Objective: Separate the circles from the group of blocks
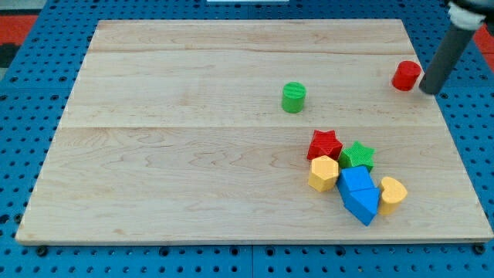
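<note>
A green circle block (293,97) stands alone right of the board's middle. A red circle block (406,76) sits near the view's right edge of the board. My tip (429,90) is just right of the red circle, touching or almost touching it. A cluster lies at the view's lower right: a red star (325,144), a green star (357,156), a yellow hexagon (323,173), a blue cube-like block (356,180), a blue wedge-like block (361,204) and a yellow heart-like block (393,193). Both circles stand well apart from this cluster.
The wooden board (170,154) rests on a blue pegboard table (23,116). The board's right edge is close to my tip and the red circle.
</note>
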